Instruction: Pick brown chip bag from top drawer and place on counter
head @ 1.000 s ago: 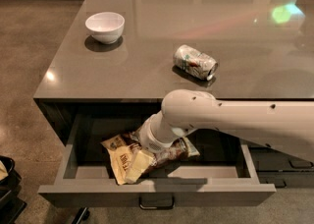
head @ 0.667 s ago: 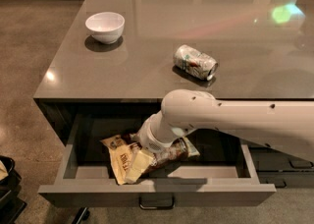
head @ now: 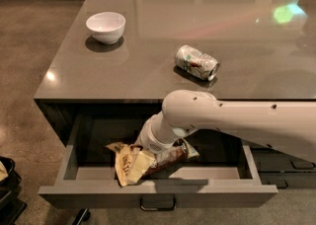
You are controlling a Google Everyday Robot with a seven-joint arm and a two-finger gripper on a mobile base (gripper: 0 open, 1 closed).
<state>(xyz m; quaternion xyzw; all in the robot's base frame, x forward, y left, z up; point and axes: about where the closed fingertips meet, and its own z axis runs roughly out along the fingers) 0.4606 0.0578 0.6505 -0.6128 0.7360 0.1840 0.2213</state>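
Crinkled brown chip bag [head: 132, 162] – cream end pointing left – lies in the open top drawer [head: 158, 195], lower centre, below the glossy counter [head: 148, 71] – gripper [head: 149, 151] right over it.

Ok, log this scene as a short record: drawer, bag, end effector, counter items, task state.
top drawer: pulled open below the counter edge
brown chip bag: crumpled, lying inside the drawer, left of centre
end effector: down in the drawer at the bag, arm reaching in from the right
counter: holds a white bowl at the left and a crushed can on its side near the middle
task state: bag not yet on the counter
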